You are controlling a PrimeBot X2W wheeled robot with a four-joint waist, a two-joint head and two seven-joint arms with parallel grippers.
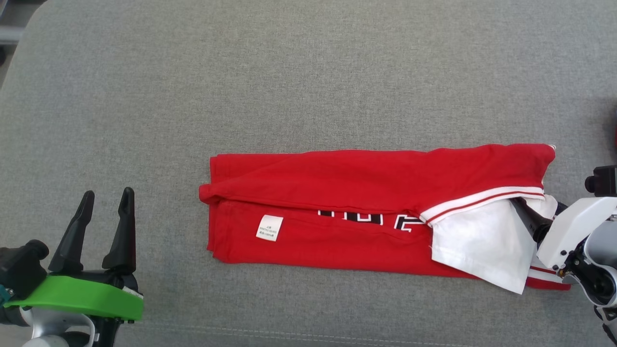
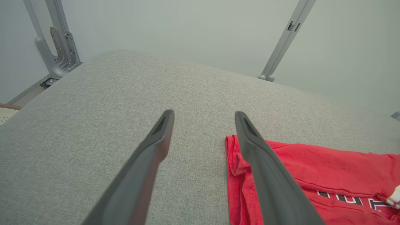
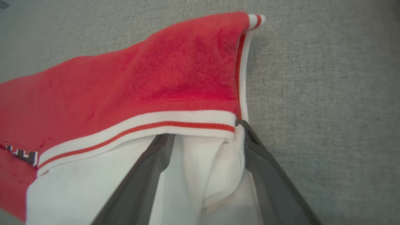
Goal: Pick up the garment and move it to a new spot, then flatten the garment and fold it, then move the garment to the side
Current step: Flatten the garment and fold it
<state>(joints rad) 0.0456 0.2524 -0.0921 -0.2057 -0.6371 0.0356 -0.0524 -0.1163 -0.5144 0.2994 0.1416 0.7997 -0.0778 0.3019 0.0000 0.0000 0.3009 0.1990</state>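
The garment (image 1: 366, 193) lay as a long red band across the worktop (image 1: 308, 72), nearer its near edge and reaching toward the right edge. You were, I judge, at the cross fold, so you needed every layer of that right end caught before lifting; the loose white panel (image 1: 482, 246) looked likely to slip out. Carrying the end low toward the left edge would have kept the band square. Your right gripper (image 3: 206, 129) stood wide, fingers tucked under the striped hem (image 3: 140, 125) with white cloth between them, not yet pinched. Your left gripper (image 1: 108, 193) hung by the near left corner, spread and empty, apart from the garment.
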